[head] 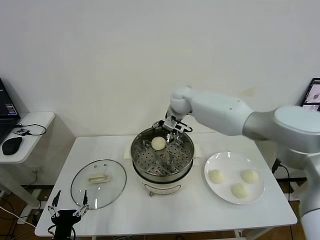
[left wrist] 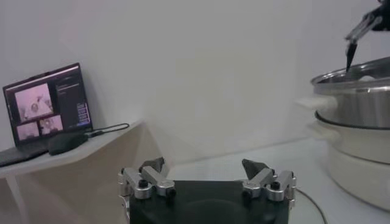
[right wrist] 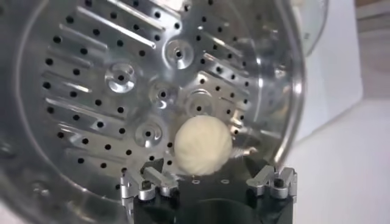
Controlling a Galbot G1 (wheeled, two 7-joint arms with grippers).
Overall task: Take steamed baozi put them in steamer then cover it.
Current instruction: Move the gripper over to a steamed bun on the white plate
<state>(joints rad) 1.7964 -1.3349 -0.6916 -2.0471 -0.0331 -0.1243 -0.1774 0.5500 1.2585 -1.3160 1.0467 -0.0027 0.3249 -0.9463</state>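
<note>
The steamer (head: 161,175) stands mid-table, its steel pot on a cream base; it also shows in the left wrist view (left wrist: 359,103). One baozi (head: 158,143) lies on the perforated tray (right wrist: 122,79) near the back wall, and shows in the right wrist view (right wrist: 203,146). My right gripper (head: 170,134) hangs open just above it over the back rim, its jaws (right wrist: 210,173) spread wider than the bun. Three baozi (head: 240,190) lie on the white plate (head: 225,157). The glass cover (head: 80,192) lies flat left of the steamer. My left gripper (head: 67,206) is open and empty, parked over the table's front-left corner.
A side table (head: 30,122) at the left carries a mouse (head: 11,145) and a laptop (left wrist: 46,106). A screen (head: 312,95) stands at the far right. The table's front edge runs under my left gripper (left wrist: 207,167).
</note>
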